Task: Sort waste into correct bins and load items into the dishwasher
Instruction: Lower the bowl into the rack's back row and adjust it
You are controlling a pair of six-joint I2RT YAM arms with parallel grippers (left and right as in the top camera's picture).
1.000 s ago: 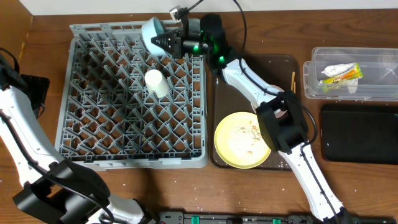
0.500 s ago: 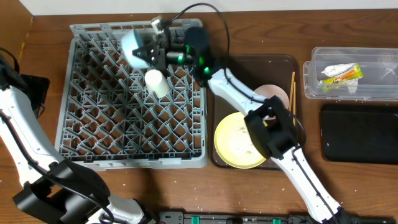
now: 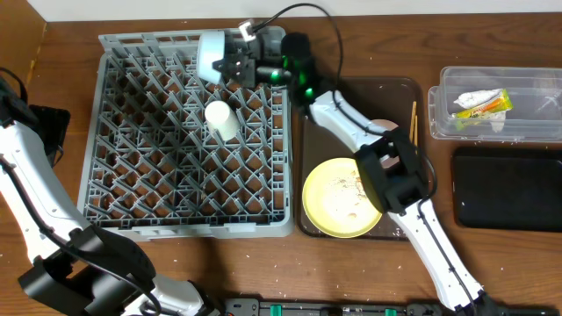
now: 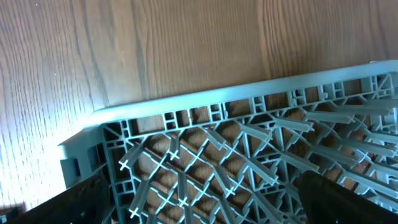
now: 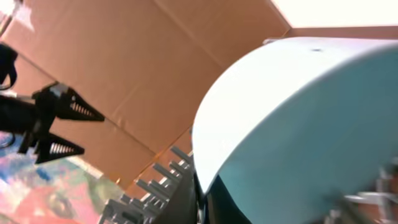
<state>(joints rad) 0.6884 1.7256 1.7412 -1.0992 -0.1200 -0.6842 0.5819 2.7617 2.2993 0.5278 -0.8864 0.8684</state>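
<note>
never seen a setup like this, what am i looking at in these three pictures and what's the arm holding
Two white robot arms work at a wooden table. One picture looks down from above; the other two come from wrist cameras. A grey dish rack holds a cream cup. Beside it a brown tray carries a yellow plate. Further right: a clear tub with a wrapper, and a black tray. The right gripper grips a light blue bowl at the rack's back edge. The left gripper is open by the rack's corner.

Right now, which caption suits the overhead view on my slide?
Right gripper holds a light blue bowl at the dish rack's far edge, near a cream cup.
</note>
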